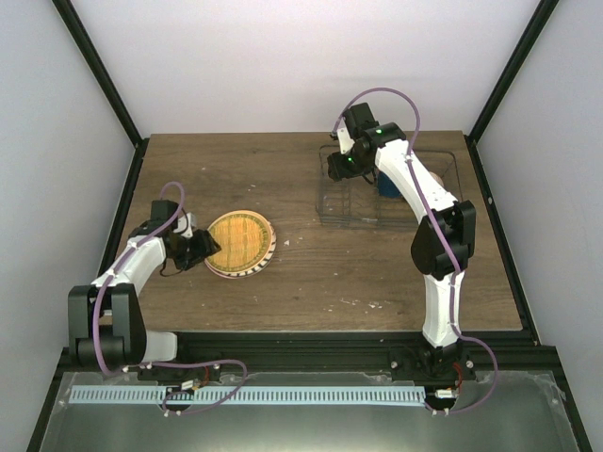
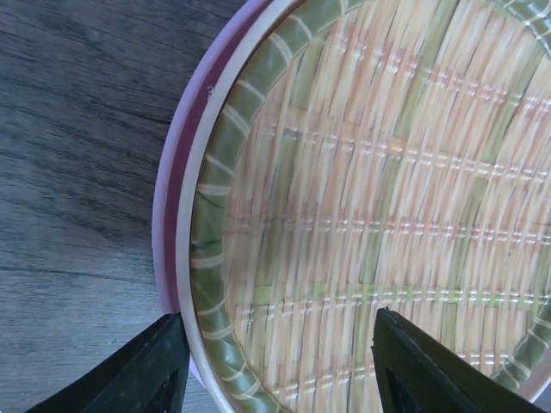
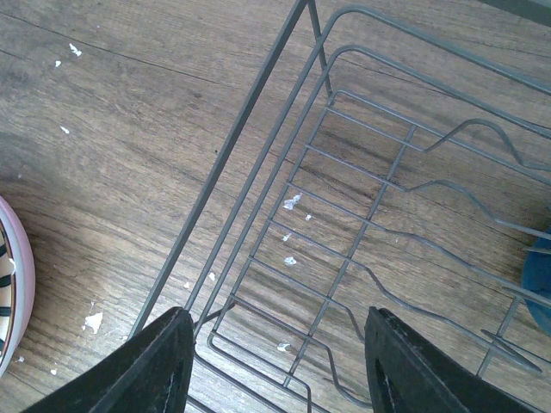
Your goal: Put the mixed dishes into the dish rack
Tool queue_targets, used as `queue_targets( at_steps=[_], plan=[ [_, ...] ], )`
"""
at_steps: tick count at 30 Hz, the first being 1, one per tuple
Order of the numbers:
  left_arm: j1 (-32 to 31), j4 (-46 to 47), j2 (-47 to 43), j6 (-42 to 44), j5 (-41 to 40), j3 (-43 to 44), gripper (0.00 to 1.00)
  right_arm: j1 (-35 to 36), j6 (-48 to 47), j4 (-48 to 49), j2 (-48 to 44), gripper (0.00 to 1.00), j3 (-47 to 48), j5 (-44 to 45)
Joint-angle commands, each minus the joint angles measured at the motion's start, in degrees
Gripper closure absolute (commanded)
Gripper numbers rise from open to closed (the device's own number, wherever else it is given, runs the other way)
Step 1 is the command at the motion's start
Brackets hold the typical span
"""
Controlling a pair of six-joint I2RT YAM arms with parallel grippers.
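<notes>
The yellow-orange grid-patterned plate (image 1: 238, 241) lies on top of a stack with the striped white plate (image 1: 270, 247) and the pink plate (image 2: 165, 215), left of the table's middle. My left gripper (image 1: 200, 248) is open at the stack's left rim. In the left wrist view (image 2: 275, 366) one finger stands outside the rim and one over the grid plate (image 2: 370, 189). My right gripper (image 1: 341, 168) is open and empty above the left end of the dish rack (image 1: 350, 215). The dark blue mug (image 1: 386, 183) sits in the rack (image 3: 344, 267). The cream bowl is partly hidden behind my right arm.
White crumbs lie on the wooden table (image 1: 377, 273) near the rack and the front edge. The plate stack's edge (image 3: 9, 292) and the mug (image 3: 541, 288) show at the sides of the right wrist view. Enclosure walls stand on all sides.
</notes>
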Motion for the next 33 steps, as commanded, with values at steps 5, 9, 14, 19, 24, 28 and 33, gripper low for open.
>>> queue_targets(
  at_steps=[5,9,14,19,24,28,33],
  plan=[
    [0.1,3.1,2.7,0.1,2.1,-1.7,0.42,0.5,-0.7,-0.3,0.6,0.39,1.3,0.9],
    [0.2,4.0,3.2,0.1,2.3,-2.2,0.42,0.5,-0.7,-0.5,0.5,0.18,1.3,1.3],
    [0.1,5.7,4.1,-0.2,3.1,-2.7,0.45,0.6,-0.5,-0.5,0.5,0.02,1.4,1.8],
    [0.2,7.5,5.0,-0.6,3.8,-4.0,0.52,0.6,-0.6,-0.6,0.6,0.0,1.5,2.3],
    [0.1,8.5,5.1,-0.8,4.0,-5.1,0.73,0.7,-0.5,-0.7,0.6,0.0,1.5,2.7],
    [0.2,8.4,4.7,-0.9,4.0,-5.3,0.84,0.6,-0.5,-0.7,0.7,0.0,1.5,2.7],
    [0.1,8.3,3.4,-0.9,3.8,-5.8,0.96,0.7,-0.5,-0.7,0.8,0.0,1.5,2.6]
  ],
)
